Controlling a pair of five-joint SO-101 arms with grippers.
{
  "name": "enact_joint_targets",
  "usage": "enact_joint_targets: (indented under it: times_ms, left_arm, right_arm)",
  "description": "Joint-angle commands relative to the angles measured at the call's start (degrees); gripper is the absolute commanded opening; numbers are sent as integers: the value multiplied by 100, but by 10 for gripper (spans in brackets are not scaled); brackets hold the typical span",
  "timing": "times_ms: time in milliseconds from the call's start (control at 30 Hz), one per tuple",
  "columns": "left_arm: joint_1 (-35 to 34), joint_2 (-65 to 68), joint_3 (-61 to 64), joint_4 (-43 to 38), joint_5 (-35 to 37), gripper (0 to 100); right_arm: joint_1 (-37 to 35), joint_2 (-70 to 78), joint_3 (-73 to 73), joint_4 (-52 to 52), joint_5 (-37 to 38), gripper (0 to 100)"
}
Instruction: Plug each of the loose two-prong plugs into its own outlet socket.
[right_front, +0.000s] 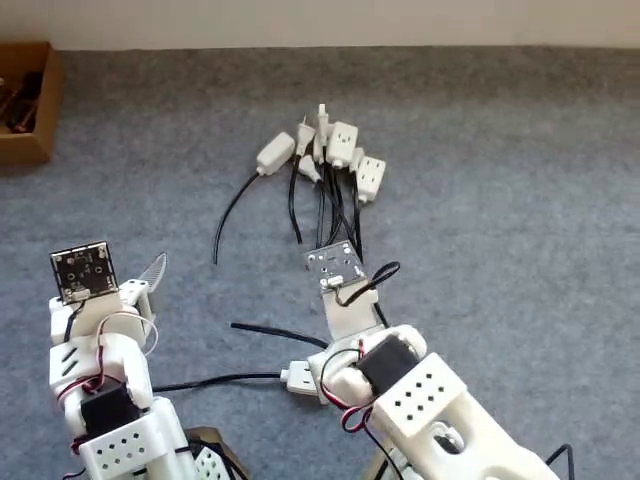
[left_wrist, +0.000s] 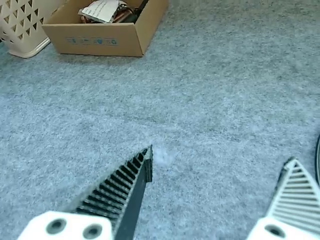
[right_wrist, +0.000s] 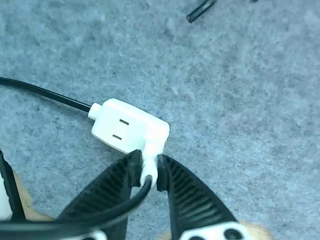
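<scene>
A white outlet socket (right_wrist: 125, 130) with two slots lies on the grey carpet, a black cable leaving one end. My right gripper (right_wrist: 147, 162) is shut on a white plug neck (right_wrist: 149, 172) that meets the socket's side, its black cable running back between the fingers. In the high view this pair (right_front: 298, 378) lies low in the middle, at the right gripper (right_front: 308, 380). A cluster of white plugs and sockets (right_front: 325, 150) with black cables lies at the top centre. My left gripper (right_front: 150, 278) stands open at the lower left, over bare carpet (left_wrist: 220, 157).
A cardboard box (right_front: 22, 100) sits at the far left edge, also seen in the left wrist view (left_wrist: 107, 30) beside a white lattice basket (left_wrist: 20, 20). Loose black cables (right_front: 265, 332) cross the carpet between the arms.
</scene>
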Motion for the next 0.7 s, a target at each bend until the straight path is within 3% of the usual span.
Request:
enact_joint_targets:
  times_ms: [0,667]
  left_arm:
    - [75,-31,-13,-105,53,376]
    - [75,-31,-13,-105,53,376]
  right_arm:
    - [-136,127,347,-4,70,5]
    - [-127,145,347,48,114,6]
